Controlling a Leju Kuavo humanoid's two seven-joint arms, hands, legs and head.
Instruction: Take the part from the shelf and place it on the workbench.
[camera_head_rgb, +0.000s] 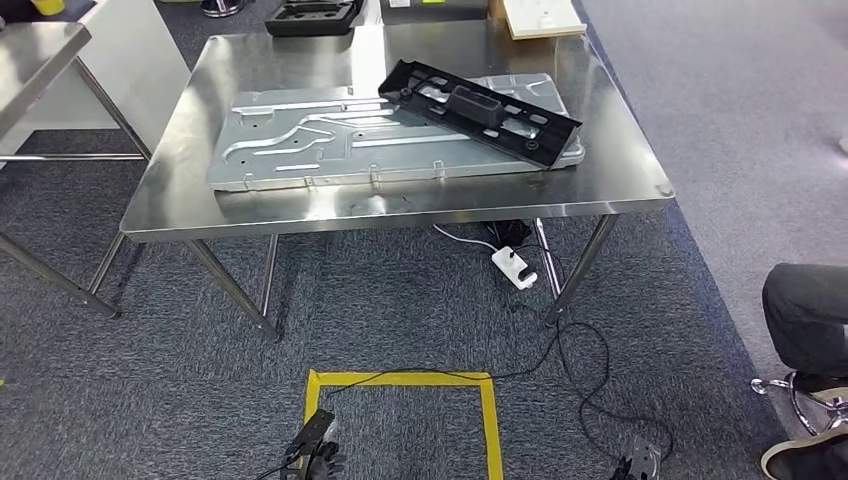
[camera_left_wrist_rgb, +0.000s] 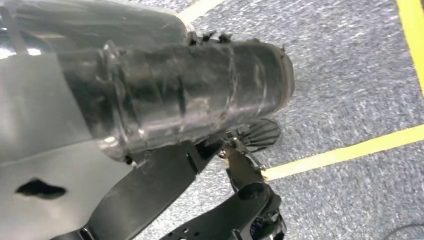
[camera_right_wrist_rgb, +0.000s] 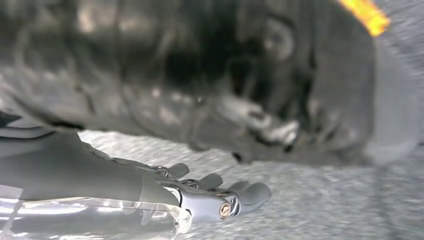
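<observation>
Here a ribbed black plastic part (camera_head_rgb: 480, 110) lies across stamped sheet metal (camera_head_rgb: 330, 140); right robot hand (camera_right_wrist_rgb: 215, 195) apart, empty.

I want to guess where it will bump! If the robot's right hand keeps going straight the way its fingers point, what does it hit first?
Probably the grey carpet. The right hand hangs empty with fingers stretched out, and nothing but carpet shows ahead of them. How near the floor is cannot be judged.

Yellow tape lines (camera_left_wrist_rgb: 345, 152) on grey carpet (camera_left_wrist_rgb: 345, 75)
</observation>
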